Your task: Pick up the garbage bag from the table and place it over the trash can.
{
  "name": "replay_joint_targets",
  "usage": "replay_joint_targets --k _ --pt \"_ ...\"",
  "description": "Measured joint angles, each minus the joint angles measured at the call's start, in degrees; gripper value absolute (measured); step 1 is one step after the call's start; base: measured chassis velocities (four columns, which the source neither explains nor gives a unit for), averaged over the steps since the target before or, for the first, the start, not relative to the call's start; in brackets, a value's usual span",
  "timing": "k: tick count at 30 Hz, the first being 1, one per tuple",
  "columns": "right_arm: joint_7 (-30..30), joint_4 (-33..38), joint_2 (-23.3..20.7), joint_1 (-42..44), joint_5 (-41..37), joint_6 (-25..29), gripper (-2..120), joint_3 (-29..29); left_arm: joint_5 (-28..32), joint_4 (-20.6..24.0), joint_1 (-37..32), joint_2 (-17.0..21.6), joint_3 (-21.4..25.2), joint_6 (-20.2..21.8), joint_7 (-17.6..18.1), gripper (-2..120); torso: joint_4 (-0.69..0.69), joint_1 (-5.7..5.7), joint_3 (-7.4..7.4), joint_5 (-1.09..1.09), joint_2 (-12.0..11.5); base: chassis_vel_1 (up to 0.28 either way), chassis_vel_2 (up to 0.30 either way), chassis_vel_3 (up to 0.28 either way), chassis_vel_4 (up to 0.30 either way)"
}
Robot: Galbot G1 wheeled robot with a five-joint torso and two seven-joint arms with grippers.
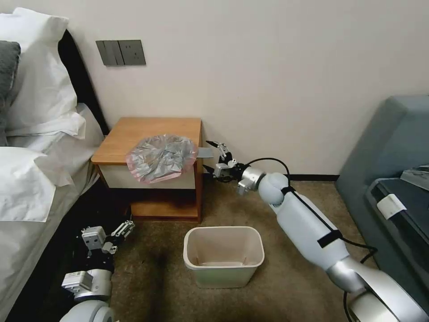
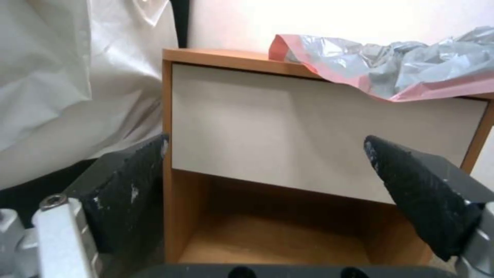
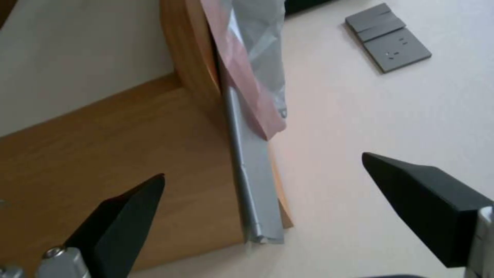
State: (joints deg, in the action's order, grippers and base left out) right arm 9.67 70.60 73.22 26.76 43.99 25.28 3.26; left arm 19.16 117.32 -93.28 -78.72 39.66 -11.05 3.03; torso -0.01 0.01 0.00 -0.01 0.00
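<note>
Here, the crinkled, translucent silvery-grey plastic garbage bag with a pink rim (image 1: 161, 157) is seen lying on the front right part of the small orange-brown wooden table (image 1: 134, 134), its edge drooping over the white drawer front. A flat grey strip (image 1: 206, 152) is seen jutting sideways from under the bag, past the table's right edge. The right gripper (image 1: 213, 155) is held just beside that edge, its dark fingers spread wide, with the strip's free end lying between them but not yet touched. The strip's long axis is pointed straight toward this gripper, so the right arm is judged the nearer one for the grasp. The left gripper (image 1: 126, 228) is parked low near the bed, fingers parted, facing the drawer front. The small cream-beige plastic trash can (image 1: 223, 255) is standing on the carpet below and in front of the table.
</note>
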Motion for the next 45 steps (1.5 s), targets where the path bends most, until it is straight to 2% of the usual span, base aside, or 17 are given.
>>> replay_joint_targets --k 2,6,9,10,17,18,21,22,28,37,41,44,45 --pt "0.0 -0.6 0.3 -0.4 0.4 0.5 89 0.1 0.0 -0.2 0.1 0.0 -0.1 0.1 0.0 100 0.01 0.00 0.00 0.00 0.0 0.000 0.000 0.000 0.000" --pt "0.0 -0.6 0.1 -0.4 0.0 0.4 82 0.4 0.1 -0.4 0.5 0.1 -0.1 0.2 0.1 100 0.00 0.00 -0.01 0.01 0.0 0.000 0.000 0.000 0.000" --pt "0.6 -0.2 0.4 -0.4 0.0 0.0 65 0.0 -0.4 -1.2 1.1 0.2 0.0 0.1 0.1 99 0.00 0.00 -0.01 0.01 0.0 0.000 0.000 0.000 0.000" --pt "0.6 -0.2 0.4 -0.4 0.0 0.0 65 0.0 -0.4 -1.2 1.1 0.2 0.0 0.1 0.1 99 0.00 0.00 -0.01 0.01 0.0 0.000 0.000 0.000 0.000" --pt "0.8 0.1 0.1 0.9 0.0 -0.2 37 -0.6 -0.4 -1.6 1.2 0.2 -0.1 0.0 0.4 100 0.00 0.00 -0.01 0.01 0.0 0.000 0.000 0.000 0.000" --pt "0.8 0.1 0.1 0.9 0.0 -0.2 37 -0.6 -0.4 -1.6 1.2 0.2 -0.1 0.0 0.4 100 0.00 0.00 -0.01 0.01 0.0 0.000 0.000 0.000 0.000" --pt "0.9 0.4 0.5 1.3 -0.1 -0.3 22 -0.7 -0.4 -1.6 1.1 0.1 -0.3 0.0 0.5 99 0.01 -0.01 -0.01 0.01 0.0 0.000 0.000 0.000 0.000" --pt "0.9 0.4 0.5 1.3 -0.1 -0.3 22 -0.7 -0.4 -1.6 1.1 0.1 -0.3 0.0 0.5 99 0.01 -0.01 -0.01 0.01 0.0 0.000 0.000 0.000 0.000" --pt "1.0 0.9 0.9 1.4 -0.1 -0.4 0 -0.7 -0.5 -1.6 0.9 0.1 -0.2 0.0 0.7 99 0.01 0.00 -0.01 0.01 0.0 0.000 0.000 0.000 0.000" --pt "1.0 3.8 -1.0 2.6 -1.1 -0.9 0 -0.5 -0.5 -1.7 0.7 0.2 0.2 0.0 1.2 99 0.01 0.00 -0.01 0.02 0.0 0.000 0.000 0.000 0.000" --pt "1.2 9.2 -3.2 5.3 -3.1 -3.0 0 -0.7 0.0 -2.2 1.0 -0.1 1.4 0.0 1.2 99 0.01 -0.01 -0.01 0.02 0.0 0.000 0.000 0.000 0.000" --pt "2.0 17.2 -6.1 10.0 -6.5 -6.5 0 -1.6 1.8 -2.5 1.5 -0.3 3.2 0.0 1.2 99 0.00 -0.01 -0.01 0.02 0.0 0.000 0.000 0.000 0.000" --pt "2.0 17.2 -6.1 10.0 -6.5 -6.5 0 -1.6 1.8 -2.5 1.5 -0.3 3.2 0.0 1.2 99 0.00 -0.01 -0.01 0.02 0.0 0.000 0.000 0.000 0.000"
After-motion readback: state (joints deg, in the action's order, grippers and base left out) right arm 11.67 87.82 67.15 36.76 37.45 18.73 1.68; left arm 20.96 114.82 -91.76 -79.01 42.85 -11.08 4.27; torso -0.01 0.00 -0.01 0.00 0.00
